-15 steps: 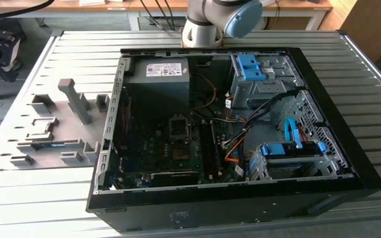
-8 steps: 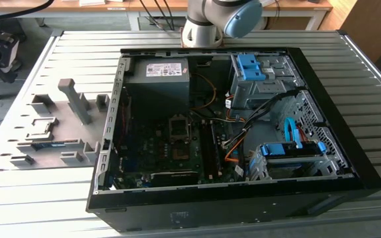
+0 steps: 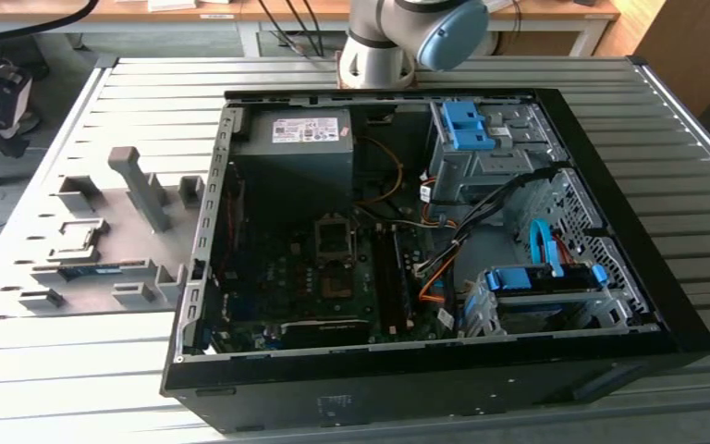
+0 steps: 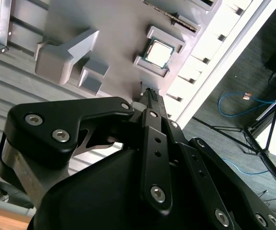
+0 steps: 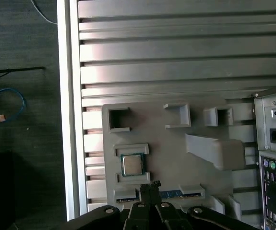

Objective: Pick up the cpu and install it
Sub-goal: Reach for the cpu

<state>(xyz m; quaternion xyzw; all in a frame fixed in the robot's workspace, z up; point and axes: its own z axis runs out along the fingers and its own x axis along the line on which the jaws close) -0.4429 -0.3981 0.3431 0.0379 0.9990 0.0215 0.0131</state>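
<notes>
Black linkage tool (image 5: 150, 185), tips pressed together with nothing between them, so clenched and empty. It hovers over the grey moulded plastic holder tray (image 5: 176, 143), near the cpu but not touching it. The cpu (image 5: 132, 165), a small flat square chip with a dull silver metal face, lies flat in its square framed pocket on that tray; it also shows in the second wrist view (image 4: 158, 52) just beyond the tool tips (image 4: 150, 93). The tray sits on the ribbed aluminium surface (image 5: 176, 48), beside the open black computer case (image 3: 454, 388), whose dark square socket frame (image 3: 334, 236) has no chip in it. Judged step: approach for the pick, nothing grasped yet. A grasp would call for the tool parted and squared to the chip's edges. The white label (image 3: 312, 129) on the power supply is unreadable.
</notes>
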